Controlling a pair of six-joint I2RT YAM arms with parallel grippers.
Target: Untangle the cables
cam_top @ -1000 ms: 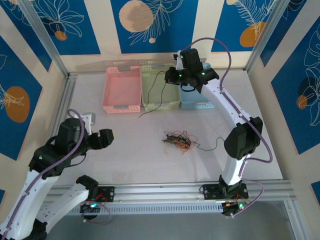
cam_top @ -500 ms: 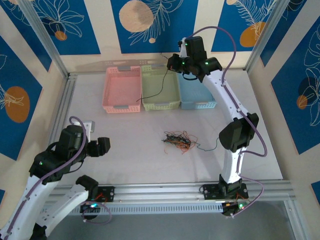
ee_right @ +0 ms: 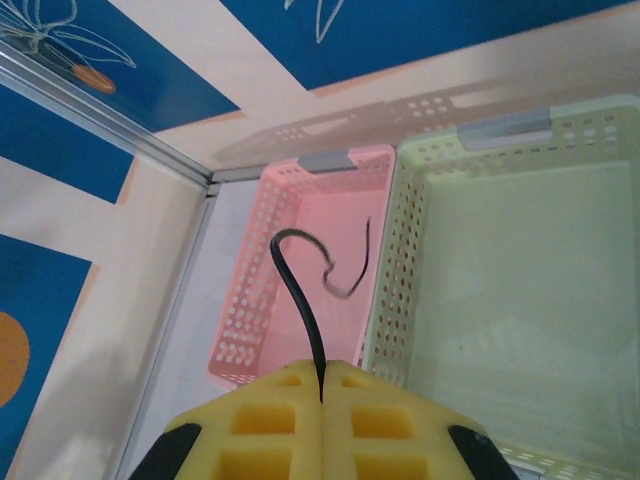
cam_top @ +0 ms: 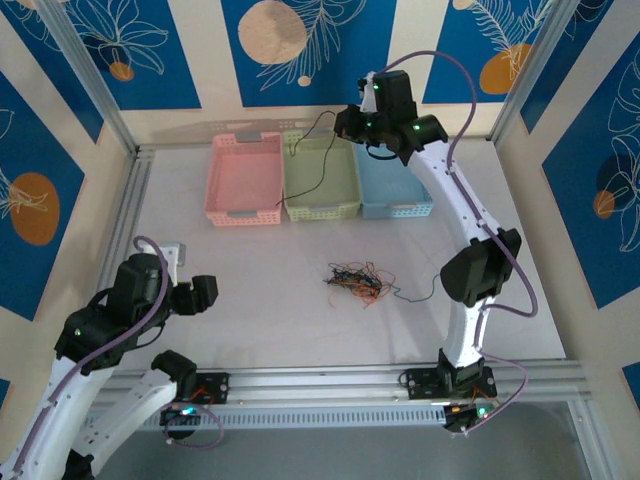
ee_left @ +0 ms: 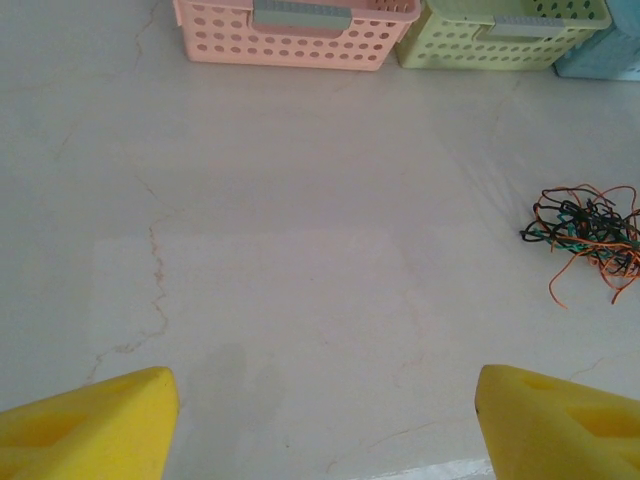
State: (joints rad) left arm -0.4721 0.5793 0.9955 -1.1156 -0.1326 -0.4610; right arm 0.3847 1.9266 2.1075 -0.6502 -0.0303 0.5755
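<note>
Right arm (cam_top: 455,200) extended, jaws closed; left arm (cam_top: 100,325) folded, jaws apart.

Nothing legible here: no text, label, brand, number or sign can be read on any surface in these views.
</note>
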